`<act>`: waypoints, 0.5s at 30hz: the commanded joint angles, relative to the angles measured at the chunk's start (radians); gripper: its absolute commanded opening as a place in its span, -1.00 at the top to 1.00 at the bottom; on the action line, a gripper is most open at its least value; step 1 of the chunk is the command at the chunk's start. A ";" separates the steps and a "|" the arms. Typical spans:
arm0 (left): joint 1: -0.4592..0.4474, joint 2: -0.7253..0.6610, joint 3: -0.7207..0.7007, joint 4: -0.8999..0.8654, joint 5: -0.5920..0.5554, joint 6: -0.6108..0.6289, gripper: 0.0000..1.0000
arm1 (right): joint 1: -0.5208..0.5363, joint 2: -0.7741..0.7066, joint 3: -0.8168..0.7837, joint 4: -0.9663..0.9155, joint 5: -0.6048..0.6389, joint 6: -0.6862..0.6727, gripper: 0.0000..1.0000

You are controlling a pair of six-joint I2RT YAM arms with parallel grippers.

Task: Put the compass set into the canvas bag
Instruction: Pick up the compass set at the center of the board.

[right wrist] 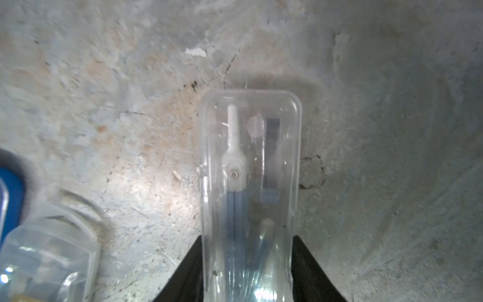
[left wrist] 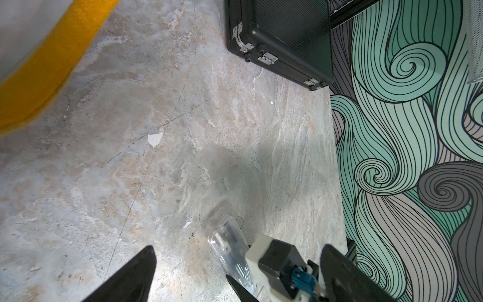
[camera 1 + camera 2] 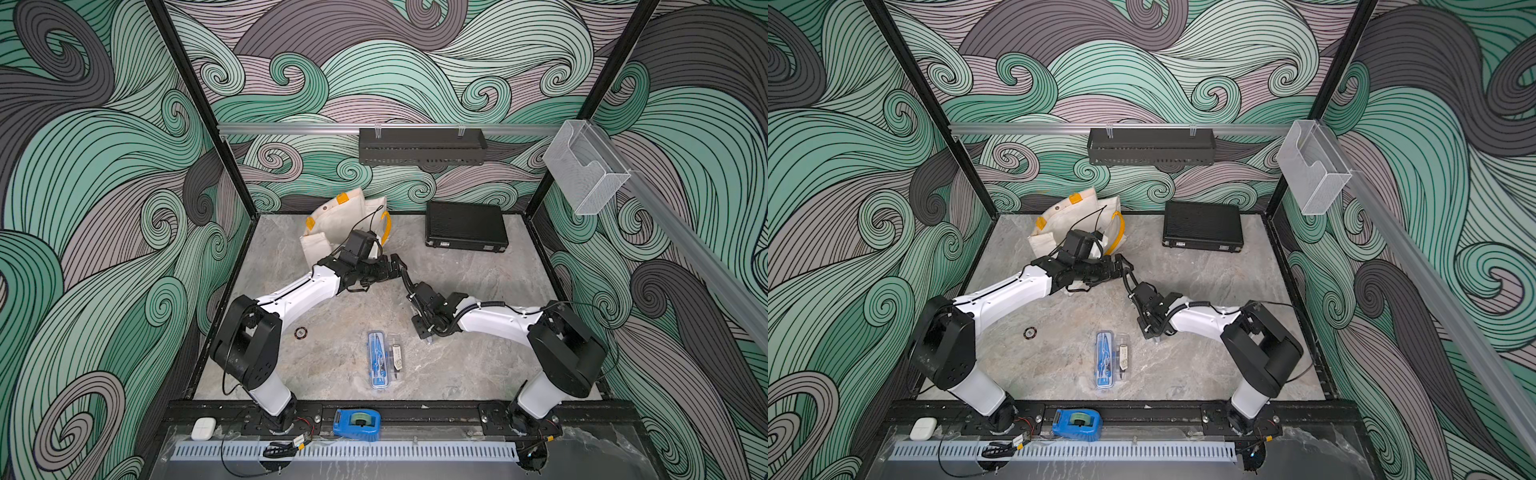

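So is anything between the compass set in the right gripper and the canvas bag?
Yes. The open left gripper and its wrist hang right in the straight line from the compass set, held in the right gripper, to the canvas bag, covering its near side.

Robotics lab cell for sure: swirl-print walls (image 3: pixel 395 62) boxing in the surface (image 3: pixel 478 270), left arm (image 3: pixel 299 293) and right arm (image 3: pixel 498 320) bolted at its front edge.

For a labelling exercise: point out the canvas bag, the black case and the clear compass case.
bag (image 3: pixel 332 222), in a top view, on its off-white front panel.
black case (image 3: pixel 465 224), in a top view, middle of its lid.
compass case (image 1: pixel 251 188), right wrist view, on its clear lid.
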 commanded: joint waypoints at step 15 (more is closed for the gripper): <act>-0.008 0.006 0.010 0.298 0.300 -0.110 -0.94 | -0.118 -0.410 -0.011 0.090 -0.154 -0.038 0.07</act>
